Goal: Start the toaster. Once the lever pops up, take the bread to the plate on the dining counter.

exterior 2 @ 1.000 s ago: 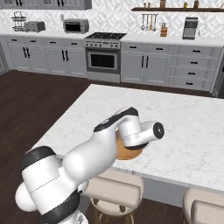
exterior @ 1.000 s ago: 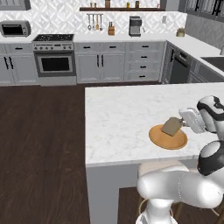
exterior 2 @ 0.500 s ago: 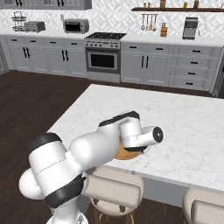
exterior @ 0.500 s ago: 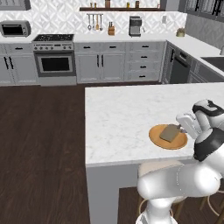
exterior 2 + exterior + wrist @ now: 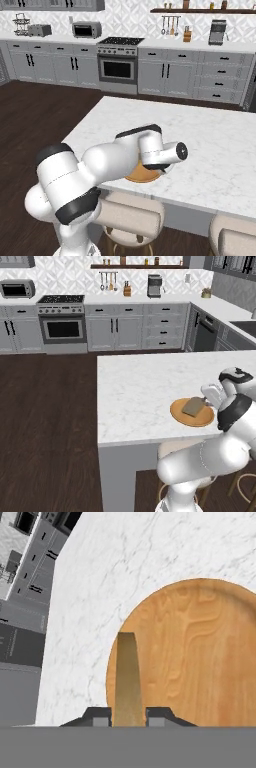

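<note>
A stove (image 5: 61, 323) and coffee machine (image 5: 154, 285) line the back wall.

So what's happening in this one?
The arm has the bread pinched edge-on in its end effector, low over the wooden plate near the edge of the dining counter. The end effector is shut on the slice, which has not been let go yet. The toaster sits on the far worktop.

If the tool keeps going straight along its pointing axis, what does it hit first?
Most likely the plate. In the hand view the tool is shut on the bread, and the slice's far end lies over the wooden surface, with the dining counter beyond it. Whether bread and plate already touch, I cannot tell.
</note>
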{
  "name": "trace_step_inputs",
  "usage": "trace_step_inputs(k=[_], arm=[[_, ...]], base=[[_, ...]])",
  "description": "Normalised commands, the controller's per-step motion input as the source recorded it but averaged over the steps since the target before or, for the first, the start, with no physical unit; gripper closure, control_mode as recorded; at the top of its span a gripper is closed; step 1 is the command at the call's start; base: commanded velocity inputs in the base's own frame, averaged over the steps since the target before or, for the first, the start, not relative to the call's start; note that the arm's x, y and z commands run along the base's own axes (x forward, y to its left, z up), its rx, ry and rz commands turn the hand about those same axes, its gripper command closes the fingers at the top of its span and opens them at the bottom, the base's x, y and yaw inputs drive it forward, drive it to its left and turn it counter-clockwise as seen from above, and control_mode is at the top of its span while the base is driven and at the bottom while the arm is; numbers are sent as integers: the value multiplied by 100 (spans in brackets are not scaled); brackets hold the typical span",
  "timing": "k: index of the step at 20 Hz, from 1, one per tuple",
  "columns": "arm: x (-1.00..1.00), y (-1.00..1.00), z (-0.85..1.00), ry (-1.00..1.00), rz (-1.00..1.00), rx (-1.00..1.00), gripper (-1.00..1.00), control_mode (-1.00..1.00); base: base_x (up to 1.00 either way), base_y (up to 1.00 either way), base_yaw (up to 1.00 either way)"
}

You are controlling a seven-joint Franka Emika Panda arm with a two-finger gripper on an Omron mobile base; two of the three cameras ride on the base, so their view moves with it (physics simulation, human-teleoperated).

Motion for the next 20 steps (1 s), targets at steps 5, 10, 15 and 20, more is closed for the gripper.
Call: trace_step_inputs(k=[5,10,15,20], arm=[[0,0,0,0,0,0,-100,-100],[0,-21,2,0,0,0,-100,-100],[-2,-42,26,0,0,-1,-100,-100],[-2,-12,27,2,-6,-15,-100,-100]], base=[[0,0,0],[0,0,0],[0,0,0],[0,0,0]])
